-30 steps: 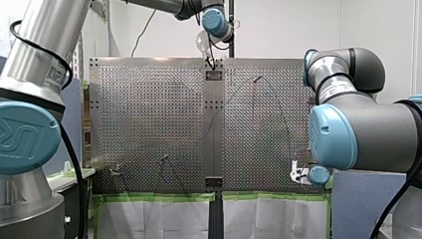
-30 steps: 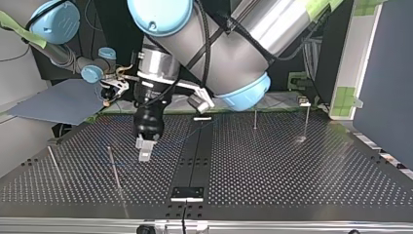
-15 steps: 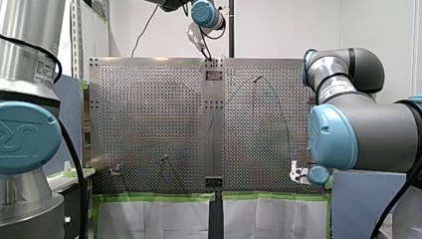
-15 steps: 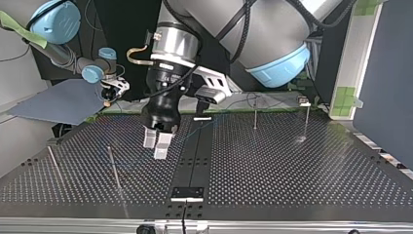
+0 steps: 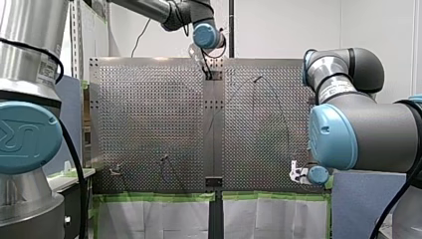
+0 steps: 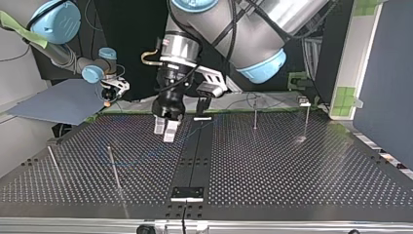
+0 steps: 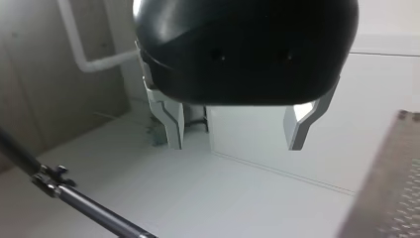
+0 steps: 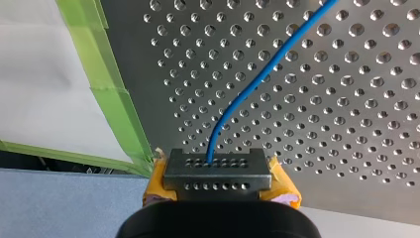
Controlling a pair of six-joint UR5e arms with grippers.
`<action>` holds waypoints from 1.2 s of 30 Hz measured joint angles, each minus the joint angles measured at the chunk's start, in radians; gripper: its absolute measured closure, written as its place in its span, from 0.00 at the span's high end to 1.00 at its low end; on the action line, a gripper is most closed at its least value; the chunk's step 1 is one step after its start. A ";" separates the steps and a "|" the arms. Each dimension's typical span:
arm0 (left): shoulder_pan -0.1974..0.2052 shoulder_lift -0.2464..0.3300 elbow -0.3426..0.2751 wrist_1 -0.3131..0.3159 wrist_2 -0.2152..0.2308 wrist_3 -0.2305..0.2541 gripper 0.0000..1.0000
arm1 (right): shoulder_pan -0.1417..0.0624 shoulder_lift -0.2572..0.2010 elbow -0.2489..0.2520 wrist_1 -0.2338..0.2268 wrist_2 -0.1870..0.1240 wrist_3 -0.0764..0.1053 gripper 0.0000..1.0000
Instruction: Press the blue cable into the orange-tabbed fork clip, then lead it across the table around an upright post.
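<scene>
Two arms: both work over the perforated bench [image 6: 292, 170], and only one of them carries anything.
Right gripper [image 8: 218, 171]: clenched on the blue cable [image 8: 257, 79], with yellow pads [image 8: 283, 186] showing at either side. It sits at the bench edge, just beside the green tape [image 8: 119, 109].
Blue cable: leaves the right gripper's fingers and curves out over the perforated plate. Its far run is too faint to trace in the wide views.
Left gripper [image 7: 235, 143]: released, fingers apart, nothing between them. In the top view it hangs above the bench near the dark centre strip [image 6: 195, 151], clear of the surface.
Fork clip: the orange tab cannot be made out in any view.
Step in hand: judged to be the first, as the cable is not seen seated in a clip.
Next move: probably calls for the left gripper to descend onto the loose run and take it without pulling against the right gripper's hold.
Surroundings: thin upright posts stand on either side of the strip, two [image 6: 115, 168] on the cable's side and two [image 6: 254, 117] on the other.
Obstruction: a low sideways sweep could catch the slender posts.
</scene>
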 joint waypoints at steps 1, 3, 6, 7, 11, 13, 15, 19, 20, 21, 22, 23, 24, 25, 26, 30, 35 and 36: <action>0.001 -0.004 -0.014 0.014 0.000 -0.002 1.00 | 0.000 0.000 0.000 0.000 0.000 0.000 0.00; 0.002 -0.007 -0.033 0.034 0.000 -0.004 1.00 | 0.000 0.000 0.000 0.000 0.000 0.000 0.00; 0.004 -0.009 -0.066 0.066 0.000 -0.005 1.00 | 0.001 0.000 0.000 0.000 0.000 0.000 0.00; 0.005 -0.009 -0.077 0.077 0.000 -0.006 1.00 | 0.001 0.000 0.000 0.000 0.000 0.000 0.00; 0.008 -0.010 -0.111 0.110 0.000 -0.006 1.00 | 0.001 0.000 0.000 0.000 0.000 0.000 0.00; 0.011 -0.010 -0.129 0.129 0.000 -0.006 1.00 | 0.001 0.000 0.000 0.000 0.001 0.000 0.00; 0.013 -0.010 -0.145 0.145 0.000 -0.006 1.00 | 0.001 0.000 0.000 0.000 0.000 0.000 0.00; 0.019 -0.010 -0.189 0.189 0.000 -0.007 1.00 | 0.002 0.000 0.000 0.000 0.001 0.000 0.00; 0.020 -0.010 -0.198 0.198 -0.001 -0.007 1.00 | 0.002 0.000 0.000 0.000 0.001 0.000 0.00; 0.022 -0.010 -0.207 0.207 -0.003 -0.008 1.00 | 0.002 0.000 0.000 0.000 0.001 0.000 0.00; 0.024 -0.010 -0.219 0.219 -0.008 -0.008 1.00 | 0.002 0.000 0.000 0.000 0.000 0.000 0.00; 0.025 -0.010 -0.228 0.229 -0.013 -0.008 1.00 | 0.002 0.000 0.000 0.000 0.000 0.000 0.00; 0.027 -0.010 -0.238 0.237 -0.019 -0.008 1.00 | 0.003 0.000 0.000 0.000 0.000 0.000 0.00; 0.029 -0.010 -0.250 0.250 -0.028 -0.008 1.00 | 0.003 0.000 0.000 0.000 0.000 0.000 0.00; 0.031 -0.010 -0.259 0.259 -0.035 -0.008 1.00 | 0.003 0.000 0.000 0.000 0.001 0.000 0.00; 0.037 -0.010 -0.296 0.296 -0.067 0.002 1.00 | 0.003 0.000 0.000 0.000 0.000 0.000 0.00; 0.043 -0.010 -0.348 0.318 -0.080 0.014 1.00 | 0.004 0.000 0.000 0.000 -0.001 0.000 0.00; 0.044 -0.010 -0.358 0.319 -0.081 0.017 1.00 | 0.004 0.000 0.000 0.000 -0.001 0.000 0.00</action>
